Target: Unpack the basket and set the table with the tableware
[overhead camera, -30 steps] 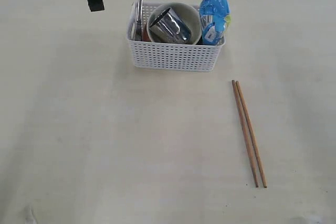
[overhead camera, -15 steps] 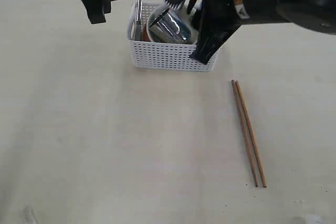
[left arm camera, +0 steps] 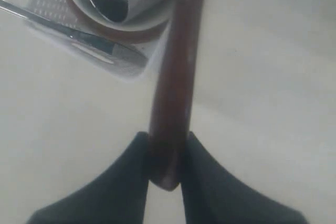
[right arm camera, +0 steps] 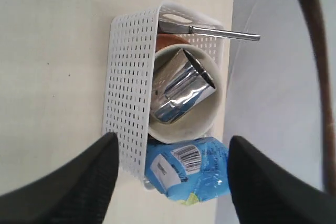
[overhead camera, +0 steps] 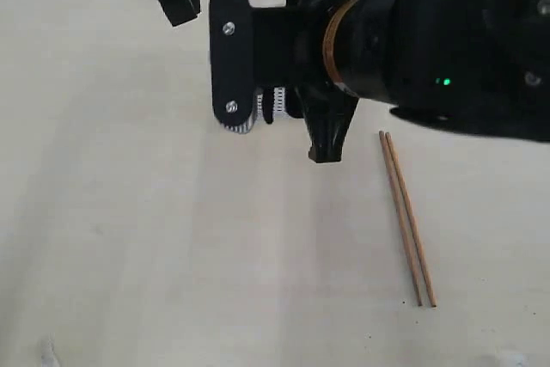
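Tabletop (overhead camera: pixel 129 238) first: wide, flat, pale cream, with a faint grain.

Next, big black right arm, high over the far middle of the tabletop, hiding almost all of the basket in the outside view. Right gripper (right arm camera: pixel 170 150) up above the basket, jaws spread wide, nothing between them, touching nothing.

White basket (right arm camera: pixel 128 93) with little holes in its sides, standing close to the far edge of the tabletop, about halfway along it.

Left gripper (left arm camera: pixel 167 150) up in the air near the far edge, a bit left of the basket, jaws pinched narrow on the end of a handle. Red-brown spoon (left arm camera: pixel 176 77) held that way, off the tabletop, its long handle reaching across above the basket; scoop end out of sight.

Cream bowl (right arm camera: pixel 202 124) inside the basket, filling its middle. Blue snack bag (right arm camera: pixel 189 174) squeezed in at one end, touching the bowl. Shiny steel mug (right arm camera: pixel 181 93) lying on its side in the bowl.

Two wooden chopsticks (overhead camera: pixel 407 217) flat on the tabletop toward the right edge, side by side and almost touching, well apart from the basket.

Steel knife (right arm camera: pixel 220 34) at the other end of the basket, handle poking out past the rim. Red-brown plate (right arm camera: pixel 169 40) under the knife, beside the bowl, only a sliver showing.
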Available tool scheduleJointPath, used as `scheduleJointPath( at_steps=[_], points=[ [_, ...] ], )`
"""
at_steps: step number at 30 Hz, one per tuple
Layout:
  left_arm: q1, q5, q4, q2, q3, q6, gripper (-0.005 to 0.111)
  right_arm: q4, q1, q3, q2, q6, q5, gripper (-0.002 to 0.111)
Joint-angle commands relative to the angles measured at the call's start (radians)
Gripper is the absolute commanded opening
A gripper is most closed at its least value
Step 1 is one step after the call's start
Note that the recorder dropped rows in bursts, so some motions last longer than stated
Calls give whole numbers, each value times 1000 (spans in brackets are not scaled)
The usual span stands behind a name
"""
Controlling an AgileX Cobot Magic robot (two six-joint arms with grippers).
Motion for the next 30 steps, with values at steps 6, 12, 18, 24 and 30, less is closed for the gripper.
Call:
scheduleJointPath(
  at_steps=[6, 12, 18, 24, 30],
  points=[
    [-2, 3, -122, -21, 56, 37, 0, -420, 156, 103, -6, 236, 129, 57],
    [-2, 3, -192, -66, 56, 88, 0, -753, 156, 240, -6, 565, 202, 57],
    [-2, 3, -197, -71, 56, 88, 0, -753, 159, 263, -6, 608, 235, 57],
    [-2, 3, -251, -63, 56, 111, 0, -753, 171, 263, -6, 605, 235, 57],
    [-46, 3, -233, -60, 58, 112, 0, -753, 209, 263, -6, 605, 284, 57]
  ],
)
